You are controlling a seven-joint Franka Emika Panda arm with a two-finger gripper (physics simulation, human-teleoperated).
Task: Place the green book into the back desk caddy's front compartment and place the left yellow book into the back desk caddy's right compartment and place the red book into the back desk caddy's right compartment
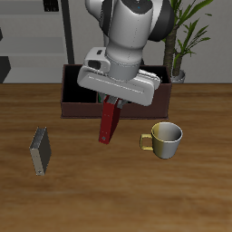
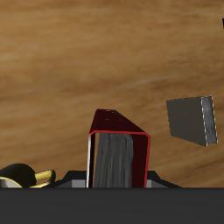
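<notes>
Starting at the exterior view's left side, we see a grey book (image 1: 39, 151) standing alone on the wooden table (image 1: 91, 199), well apart from everything else; the wrist view shows it (image 2: 192, 119) too. Farther back is the back desk caddy (image 1: 71, 101), a dark reddish-brown box largely hidden behind the arm. In front of it our gripper (image 1: 111, 105) pinches the red book (image 1: 108, 123) by its top end, so the book hangs upright, tilted slightly, clear of the tabletop and just before the caddy's front wall. From the wrist we see the red book (image 2: 119, 150) with its grey page edge between the jaws. Next comes a yellowish mug (image 1: 165, 139), then a potted plant (image 1: 181, 41) at the back.
</notes>
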